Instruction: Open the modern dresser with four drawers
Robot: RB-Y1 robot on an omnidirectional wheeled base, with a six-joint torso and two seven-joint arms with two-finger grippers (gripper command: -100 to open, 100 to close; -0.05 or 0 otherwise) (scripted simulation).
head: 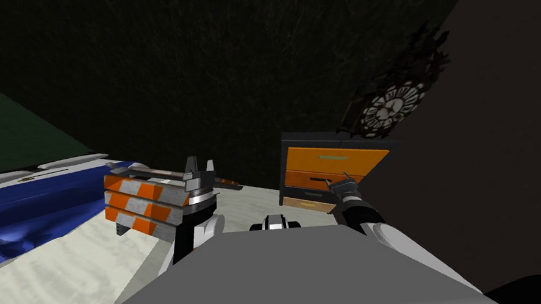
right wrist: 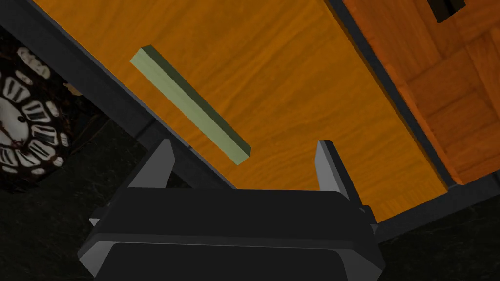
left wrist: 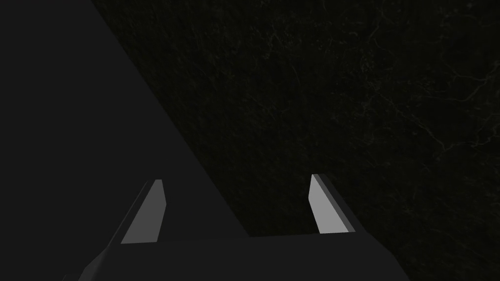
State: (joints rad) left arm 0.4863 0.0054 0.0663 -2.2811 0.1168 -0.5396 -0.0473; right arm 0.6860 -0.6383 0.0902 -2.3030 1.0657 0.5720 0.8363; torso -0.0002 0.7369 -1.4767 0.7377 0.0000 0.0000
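Note:
The dresser (head: 332, 166) has a dark frame and two orange drawer fronts above a dark one and a pale tan one, and stands against the dim wall to my right front. Its top drawer (right wrist: 273, 88) carries a pale green bar handle (right wrist: 190, 105). Below it is a darker orange drawer (right wrist: 454, 97) with a dark handle. My right gripper (right wrist: 244, 158) is open close to the top drawer front, with the near end of the bar just ahead of the gap between its fingers, nothing held. In the head view this gripper (head: 339, 182) is level with the dresser's front. My left gripper (head: 198, 167) is raised and open (left wrist: 237, 205) towards a dark wall.
A dark ornate wall clock (head: 391, 106) hangs just above and right of the dresser, and shows beside the frame (right wrist: 24, 131). An orange-and-white checkered piece of furniture (head: 145, 201) stands by my left arm. A bed with a blue cover (head: 23, 211) lies far left on a pale floor (head: 59, 270).

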